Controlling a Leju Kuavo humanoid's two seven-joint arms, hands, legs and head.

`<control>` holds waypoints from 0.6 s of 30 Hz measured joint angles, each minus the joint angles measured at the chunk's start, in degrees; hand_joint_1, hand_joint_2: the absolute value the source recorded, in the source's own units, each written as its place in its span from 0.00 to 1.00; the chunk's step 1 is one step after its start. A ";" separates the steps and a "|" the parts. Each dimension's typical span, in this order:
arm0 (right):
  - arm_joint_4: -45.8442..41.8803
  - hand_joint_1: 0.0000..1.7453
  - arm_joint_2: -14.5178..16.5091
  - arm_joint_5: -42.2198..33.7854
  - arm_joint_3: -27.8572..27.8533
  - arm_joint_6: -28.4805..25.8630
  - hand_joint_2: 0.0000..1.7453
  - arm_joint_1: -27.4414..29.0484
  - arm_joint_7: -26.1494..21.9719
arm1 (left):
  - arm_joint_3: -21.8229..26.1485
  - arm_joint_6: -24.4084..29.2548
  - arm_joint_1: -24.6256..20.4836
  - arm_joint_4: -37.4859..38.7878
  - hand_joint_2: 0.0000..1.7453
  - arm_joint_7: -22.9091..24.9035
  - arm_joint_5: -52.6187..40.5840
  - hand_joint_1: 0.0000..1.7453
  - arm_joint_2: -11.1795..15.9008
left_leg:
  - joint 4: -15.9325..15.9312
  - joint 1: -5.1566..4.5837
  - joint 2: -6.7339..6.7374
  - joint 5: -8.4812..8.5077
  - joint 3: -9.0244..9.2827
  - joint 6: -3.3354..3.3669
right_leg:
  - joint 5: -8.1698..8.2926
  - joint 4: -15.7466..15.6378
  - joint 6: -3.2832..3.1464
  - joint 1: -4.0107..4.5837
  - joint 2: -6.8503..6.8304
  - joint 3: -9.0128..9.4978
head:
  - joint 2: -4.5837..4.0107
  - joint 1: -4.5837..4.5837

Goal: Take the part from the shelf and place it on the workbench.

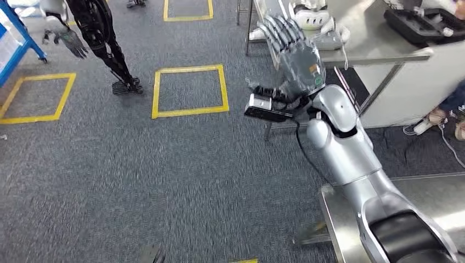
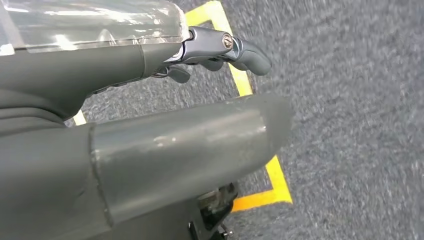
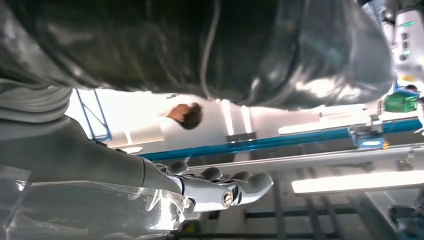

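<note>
1. You had nothing in the right robot hand (image 1: 293, 52), raised beside the steel surface (image 1: 433, 192).
2. Right fingers looked extended and gripped nothing.
3. The left robot hand (image 2: 150, 125) hung over the carpet, fingers apart, holding nothing.
4. Judged light, soft-skinned and slippery; support it from below across its broad middle.

Grey speckled carpet floor (image 1: 164, 175) is marked with yellow tape squares (image 1: 190, 91); a blue metal frame (image 1: 22, 33) is seen upper left.
</note>
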 joint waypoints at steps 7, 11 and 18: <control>1.35 0.00 -0.08 -0.10 0.32 -0.04 0.00 -0.08 -0.31 | 0.85 -3.28 -0.06 0.00 0.00 1.06 1.71 0.00 -0.03 | 0.27 0.03 -4.90 -0.15 0.21 0.39 | 0.76 7.50 -0.10 -0.30 4.80 -5.75 | 0.00 0.01; 1.79 0.00 -0.01 -0.17 0.56 -0.09 0.00 -0.60 -0.33 | 0.92 -3.86 0.10 0.00 0.00 1.33 1.49 0.00 -0.14 | 1.14 0.18 -7.56 -0.44 -0.71 -0.71 | 3.96 -1.39 -0.57 -0.47 8.69 -2.12 | 0.00 0.00; 2.19 0.00 0.37 -0.31 1.16 -0.18 0.00 -1.02 -0.39 | 0.92 -2.01 0.41 0.00 0.00 2.42 0.41 0.00 -0.27 | 13.37 0.29 -1.25 -6.27 -7.01 -2.42 | 4.14 -2.90 -2.47 -0.22 3.45 -0.68 | 0.00 -0.38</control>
